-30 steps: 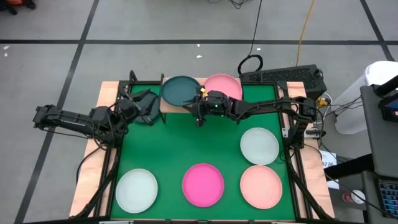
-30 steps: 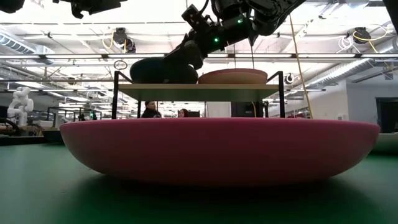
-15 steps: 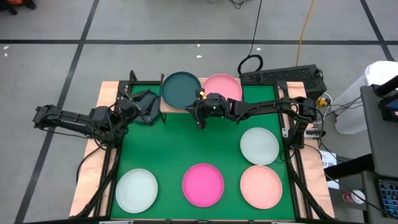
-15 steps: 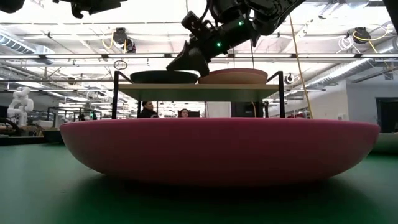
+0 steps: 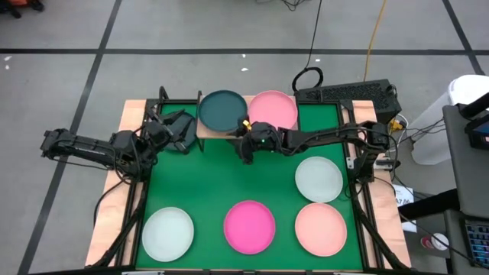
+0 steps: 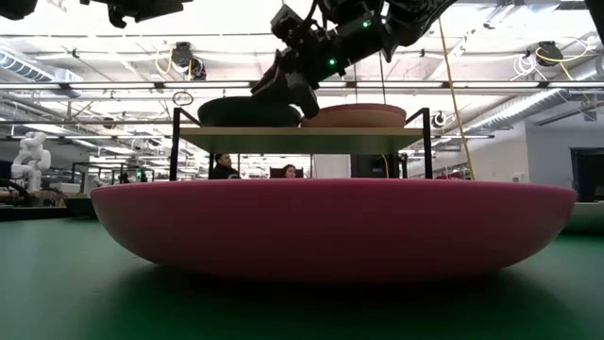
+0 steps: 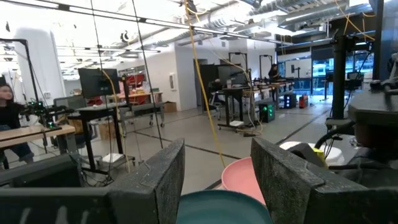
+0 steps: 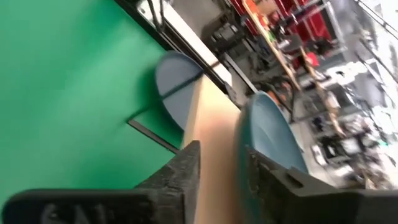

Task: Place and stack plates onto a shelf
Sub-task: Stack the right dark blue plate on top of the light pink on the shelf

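On the wooden shelf [image 5: 229, 126] at the far edge of the green mat [image 5: 229, 183], 2 plates sit side by side: a dark teal plate [image 5: 222, 109] toward the left arm and a salmon-pink plate [image 5: 273, 109] next to it, their rims just beside one another. In the low view the same teal plate [image 6: 247, 112] and pink plate [image 6: 354, 115] rest flat on the board, which stands on thin black legs. The right gripper [image 5: 246, 147] hangs over the mat just in front of the shelf's front edge, near the gap between the 2 plates; in its own wrist view its fingers [image 8: 186, 168] stand a little apart with the shelf edge and the teal plate's rim beyond them, and nothing is gripped between them. The left gripper [image 5: 180, 128] rests at the left end of the shelf, its jaws spread wide and empty, with the teal plate [image 7: 224, 208] and the pink plate [image 7: 242, 180] showing past its fingers [image 7: 158, 180]. 4 more plates lie on the mat well apart from the shelf: a pale mint-white plate [image 5: 318, 178] on the right, and along the near edge another mint-white plate [image 5: 167, 234], a bright magenta plate [image 5: 249, 226] and a pale pink plate [image 5: 321, 228].
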`<action>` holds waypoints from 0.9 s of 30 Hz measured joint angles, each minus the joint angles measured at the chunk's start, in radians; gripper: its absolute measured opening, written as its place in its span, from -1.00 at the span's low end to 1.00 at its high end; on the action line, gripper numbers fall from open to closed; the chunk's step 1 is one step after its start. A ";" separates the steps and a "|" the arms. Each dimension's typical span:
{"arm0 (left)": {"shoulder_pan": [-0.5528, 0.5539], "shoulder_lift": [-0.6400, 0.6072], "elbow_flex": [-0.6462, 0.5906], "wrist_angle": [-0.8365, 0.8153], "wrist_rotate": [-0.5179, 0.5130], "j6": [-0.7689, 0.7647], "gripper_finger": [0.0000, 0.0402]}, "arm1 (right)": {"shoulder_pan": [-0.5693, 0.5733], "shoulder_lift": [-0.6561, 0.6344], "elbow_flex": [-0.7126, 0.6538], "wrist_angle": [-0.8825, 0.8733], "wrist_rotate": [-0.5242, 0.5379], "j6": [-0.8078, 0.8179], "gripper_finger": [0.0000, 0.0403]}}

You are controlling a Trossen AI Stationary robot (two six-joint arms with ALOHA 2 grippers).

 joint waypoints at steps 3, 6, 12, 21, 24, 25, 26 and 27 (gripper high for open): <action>0.000 0.000 0.000 0.000 0.000 -0.002 -0.05 | 0.000 0.000 0.000 0.016 0.062 0.001 -0.34; 0.000 0.000 0.000 0.000 0.000 -0.003 -0.05 | -0.001 0.000 0.000 0.048 0.104 0.003 -0.30; 0.000 0.000 0.000 0.000 0.000 -0.005 -0.05 | -0.011 0.000 0.000 0.012 0.110 0.040 -0.31; 0.000 0.000 0.000 0.000 0.000 -0.005 -0.05 | -0.047 0.000 0.000 -0.051 0.110 0.066 -0.36; 0.000 0.000 0.000 0.000 0.000 -0.005 -0.05 | -0.049 0.000 0.000 -0.051 0.110 0.056 -0.55; 0.000 0.000 0.000 0.000 0.000 -0.005 -0.05 | -0.050 0.000 0.000 -0.050 0.109 0.045 -0.65; 0.000 0.000 0.000 0.000 0.000 -0.005 -0.05 | -0.050 0.000 0.000 -0.049 0.107 0.034 -0.76; 0.000 0.000 0.000 0.000 0.000 -0.005 -0.05 | -0.048 0.000 0.000 -0.050 0.107 0.025 -0.87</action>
